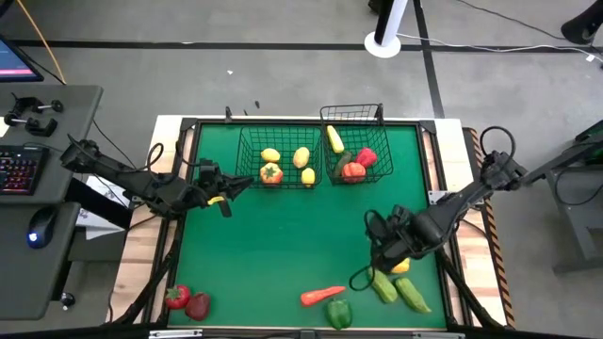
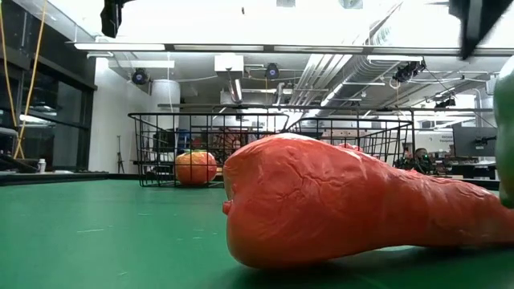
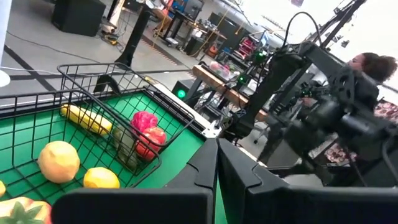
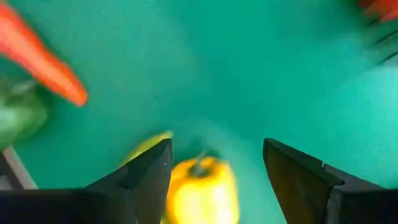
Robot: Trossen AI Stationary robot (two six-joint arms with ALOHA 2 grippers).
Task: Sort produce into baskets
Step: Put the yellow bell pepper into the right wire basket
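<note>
Green table mat (image 1: 283,245), viewed from above.

Baskets: two black wire-mesh baskets stand side by side at the far edge. Left basket (image 1: 247,155) holds two lemons (image 1: 270,155), a smaller yellow piece (image 1: 308,175) and an orange-red tomato (image 1: 271,173). Right basket (image 1: 379,141) holds a yellow banana-shaped piece (image 1: 334,139) leaning on its left wall, a red pepper (image 1: 366,156), a red tomato (image 1: 353,170) and something green beneath them.

Loose produce: an orange carrot (image 1: 322,296) and a green pepper (image 1: 338,313) lie at the near edge, centre. Two green cucumbers (image 1: 399,290) lie near the right corner. A red pepper (image 1: 176,298) and a dark red apple (image 1: 198,305) sit together at the near left corner.

Right gripper (image 1: 391,256): well above the mat near the right side, near the cucumbers. Fingers (image 4: 146,177) partly open, with a yellow pepper (image 4: 201,190) below them but not clasped; a second yellow-green piece (image 4: 144,147) shows just beside it.

Left gripper (image 1: 231,191): at the mat's left side, beside the left basket. A yellow strip (image 1: 219,201) shows on its body; the wrist view shows the fingers (image 3: 205,165) drawn together, with nothing seen at their tips.
</note>
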